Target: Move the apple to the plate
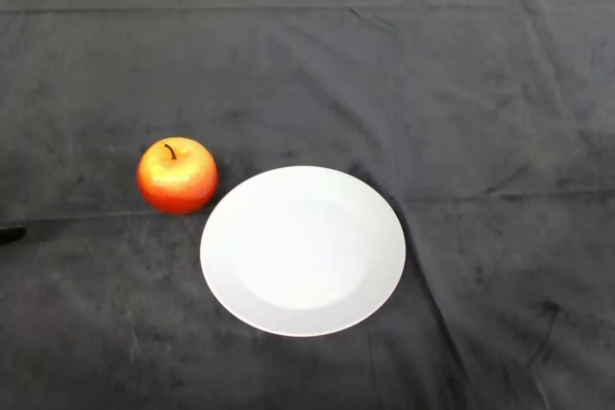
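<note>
A red and yellow apple [177, 176] with a dark stem stands upright on the dark cloth, left of centre. A white round plate [303, 250] lies just to its right and a little nearer to me, with nothing on it; its rim is close to the apple but apart from it. Only a small black tip of my left hand [10, 233] shows at the view's left edge, well to the left of the apple and a little nearer to me. The rest of the hand is out of view.
The dark cloth [461, 93] covers the whole table and has folds and creases at the back and right. The table's far edge runs along the top of the view.
</note>
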Robot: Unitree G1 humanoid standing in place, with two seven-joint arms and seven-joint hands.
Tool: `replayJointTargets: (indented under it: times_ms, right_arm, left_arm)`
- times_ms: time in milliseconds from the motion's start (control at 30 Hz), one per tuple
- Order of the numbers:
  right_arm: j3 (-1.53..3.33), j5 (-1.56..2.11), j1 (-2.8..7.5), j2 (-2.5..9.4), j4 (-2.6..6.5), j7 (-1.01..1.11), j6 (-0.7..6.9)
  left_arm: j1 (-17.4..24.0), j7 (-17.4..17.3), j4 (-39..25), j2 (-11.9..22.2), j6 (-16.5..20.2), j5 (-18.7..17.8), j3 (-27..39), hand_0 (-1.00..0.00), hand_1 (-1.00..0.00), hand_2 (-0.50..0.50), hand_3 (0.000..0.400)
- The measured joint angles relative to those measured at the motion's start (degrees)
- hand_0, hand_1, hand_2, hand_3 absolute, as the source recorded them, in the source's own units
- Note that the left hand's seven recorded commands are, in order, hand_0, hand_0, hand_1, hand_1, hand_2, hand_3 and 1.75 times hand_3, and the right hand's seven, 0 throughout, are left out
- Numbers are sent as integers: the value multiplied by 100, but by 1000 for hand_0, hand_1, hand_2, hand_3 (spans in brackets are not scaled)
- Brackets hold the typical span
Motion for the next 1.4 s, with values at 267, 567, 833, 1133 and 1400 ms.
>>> replayJointTargets:
  times_ms: [267,567,833,1133,1400]
  right_arm:
    - [2,2,0,0,0,0,0]
    - [48,4,-14,103,-25,19,-27]
    - [44,4,-13,137,-25,19,-28]
    - [44,4,-13,137,-25,19,-28]
    - [44,4,-13,137,-25,19,-28]
  left_arm:
    - [-1,-107,0,-5,-113,3,-1,0,0,0,0]
    - [-156,517,-222,-669,-36,489,-506,0,0,0,0]
    - [-163,382,-435,-1081,-13,576,-782,0,0,0,0]
    - [-172,185,-543,-1105,-73,609,-905,0,0,0,0]
    - [-173,190,-572,-1127,-144,620,-917,0,0,0,0]
